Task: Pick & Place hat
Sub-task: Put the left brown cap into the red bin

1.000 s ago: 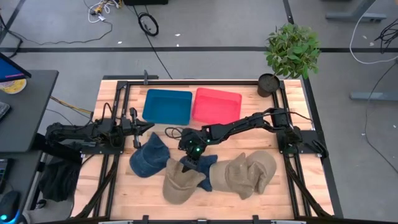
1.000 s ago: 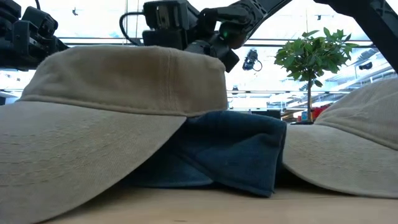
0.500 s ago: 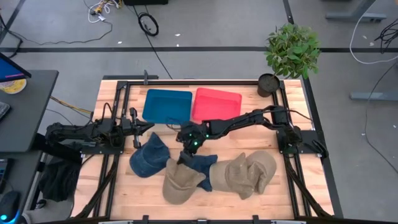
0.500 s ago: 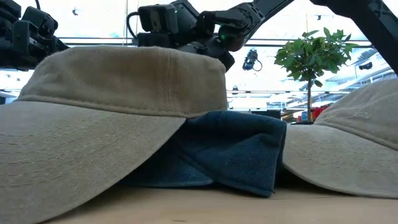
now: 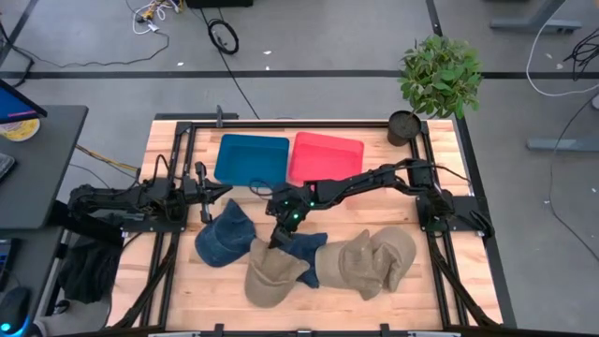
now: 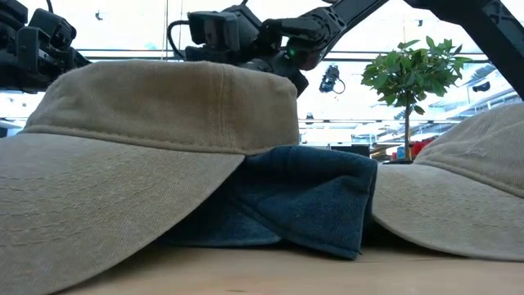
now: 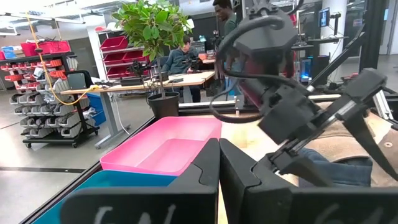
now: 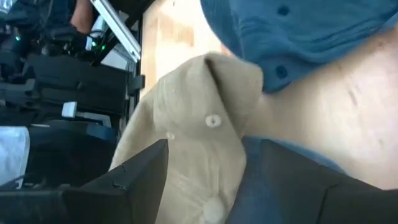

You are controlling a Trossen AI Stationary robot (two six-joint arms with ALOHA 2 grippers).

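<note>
Several caps lie on the wooden table: a blue one (image 5: 223, 236), a tan one (image 5: 271, 274), a dark blue one (image 5: 307, 255) partly under it, and tan ones at the right (image 5: 376, 260). My right gripper (image 5: 278, 239) is open, pointing down over the place where the tan cap's crown (image 8: 205, 124) meets the dark blue cap (image 8: 273, 180). Its fingers (image 8: 140, 177) stand on either side of that place. In the low view the tan cap (image 6: 147, 123) hides its fingertips. My left gripper (image 5: 204, 194) is shut and empty at the table's left, beside the blue cap.
A blue bin (image 5: 251, 159) and a pink bin (image 5: 326, 157) stand side by side at the table's far side. A potted plant (image 5: 438, 80) stands at the far right corner. Bare wood shows between the bins and the caps.
My right gripper has gone a little toward the table's left and far edges above the caps and has stayed open. The caps have not moved.
</note>
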